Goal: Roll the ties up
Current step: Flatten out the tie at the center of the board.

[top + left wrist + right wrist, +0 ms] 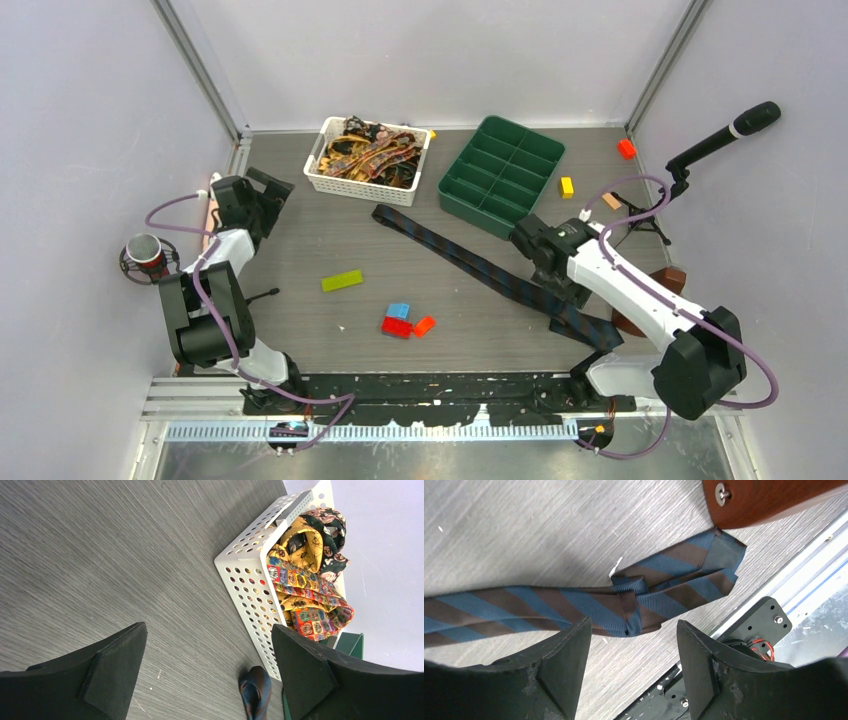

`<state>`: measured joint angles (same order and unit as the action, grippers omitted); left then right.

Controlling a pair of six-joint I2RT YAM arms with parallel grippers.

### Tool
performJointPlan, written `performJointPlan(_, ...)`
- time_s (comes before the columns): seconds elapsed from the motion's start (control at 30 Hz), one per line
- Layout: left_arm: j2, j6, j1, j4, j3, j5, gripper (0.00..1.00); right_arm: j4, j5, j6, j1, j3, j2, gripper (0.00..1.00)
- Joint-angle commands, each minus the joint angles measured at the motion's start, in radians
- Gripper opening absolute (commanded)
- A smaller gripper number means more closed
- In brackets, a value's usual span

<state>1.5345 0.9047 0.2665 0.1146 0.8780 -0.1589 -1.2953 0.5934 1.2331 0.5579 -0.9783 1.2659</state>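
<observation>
Hovering just above the folded end of the blue-and-brown striped tie (549,607), the right tool (633,626) has its jaws apart and grips nothing. The fabric lies just beyond its fingertips, with only one loose fold at the tip. Away from this tool, the tie stretches flat and unrolled across the surface (330,240) toward the white basket (350,188). The left tool (208,630), jaws wide and empty, hangs near that basket, where more patterned ties (305,585) lie heaped ahead of it. By my reading no tie is rolled yet; nearly the whole job remains.
</observation>
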Motion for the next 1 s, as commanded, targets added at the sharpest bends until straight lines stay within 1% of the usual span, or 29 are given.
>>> performJointPlan(0.0, -0.019, -0.018, -0.026, 0.023, 0.001, -0.021, 1.00, -0.051, 0.104, 0.049, -0.037, -0.066, -0.013, 0.69)
performJointPlan(0.1, -0.015, -0.019, -0.054, 0.025, 0.009, -0.030, 1.00, -0.097, 0.178, 0.042, -0.071, -0.123, -0.014, 0.69)
performJointPlan(0.13, -0.012, -0.020, -0.064, 0.025, 0.015, -0.033, 1.00, -0.110, 0.199, 0.039, -0.076, -0.166, -0.016, 0.70)
performJointPlan(0.2, -0.009, -0.020, -0.084, 0.025, 0.023, -0.040, 1.00, -0.148, 0.281, 0.019, -0.089, -0.238, -0.017, 0.74)
performJointPlan(0.23, -0.006, -0.020, -0.095, 0.025, 0.027, -0.042, 1.00, -0.154, 0.299, 0.000, -0.095, -0.265, -0.016, 0.76)
performJointPlan(0.27, -0.005, -0.020, -0.105, 0.025, 0.031, -0.043, 1.00, -0.162, 0.338, -0.008, -0.097, -0.312, -0.013, 0.80)
performJointPlan(0.4, 0.005, -0.021, -0.153, 0.020, 0.047, -0.047, 1.00, -0.268, 0.447, -0.005, -0.128, -0.425, 0.012, 0.89)
performJointPlan(0.47, 0.009, -0.024, -0.176, 0.012, 0.051, -0.048, 1.00, -0.294, 0.462, -0.007, -0.172, -0.451, 0.019, 0.91)
performJointPlan(0.5, 0.011, -0.025, -0.187, 0.008, 0.052, -0.049, 1.00, -0.293, 0.463, -0.026, -0.213, -0.454, 0.011, 0.92)
performJointPlan(0.57, 0.011, -0.031, -0.213, 0.000, 0.054, -0.050, 1.00, -0.260, 0.449, -0.085, -0.292, -0.444, -0.014, 0.92)
performJointPlan(0.6, 0.009, -0.038, -0.228, -0.009, 0.057, -0.046, 1.00, -0.213, 0.420, -0.144, -0.355, -0.438, -0.025, 0.92)
performJointPlan(0.63, 0.006, -0.046, -0.249, -0.023, 0.064, -0.039, 1.00, -0.186, 0.399, -0.173, -0.392, -0.422, -0.049, 0.92)
performJointPlan(0.67, 0.003, -0.053, -0.256, -0.039, 0.073, -0.031, 1.00, -0.132, 0.353, -0.230, -0.466, -0.414, -0.063, 0.92)
performJointPlan(0.7, 0.002, -0.058, -0.290, -0.053, 0.081, -0.028, 1.00, -0.110, 0.330, -0.255, -0.501, -0.400, -0.083, 0.92)
performJointPlan(0.73, -0.001, -0.061, -0.307, -0.064, 0.088, -0.023, 1.00, -0.073, 0.286, -0.296, -0.577, -0.394, -0.092, 0.92)
performJointPlan(0.77, -0.002, -0.061, -0.319, -0.071, 0.092, -0.021, 1.00, -0.058, 0.264, -0.313, -0.609, -0.381, -0.102, 0.92)
performJointPlan(0.8, -0.003, -0.060, -0.333, -0.076, 0.094, -0.021, 1.00, -0.028, 0.221, -0.348, -0.673, -0.376, -0.104, 0.92)
performJointPlan(0.87, 0.002, -0.061, -0.358, -0.091, 0.104, -0.021, 1.00, 0.007, 0.144, -0.388, -0.757, -0.363, -0.103, 0.92)
performJointPlan(0.9, 0.005, -0.063, -0.370, -0.101, 0.110, -0.023, 1.00, 0.019, 0.089, -0.400, -0.781, -0.351, -0.098, 0.92)
performJointPlan(0.97, 0.008, -0.068, -0.385, -0.111, 0.123, -0.026, 1.00, 0.048, 0.040, -0.424, -0.830, -0.332, -0.093, 0.92)
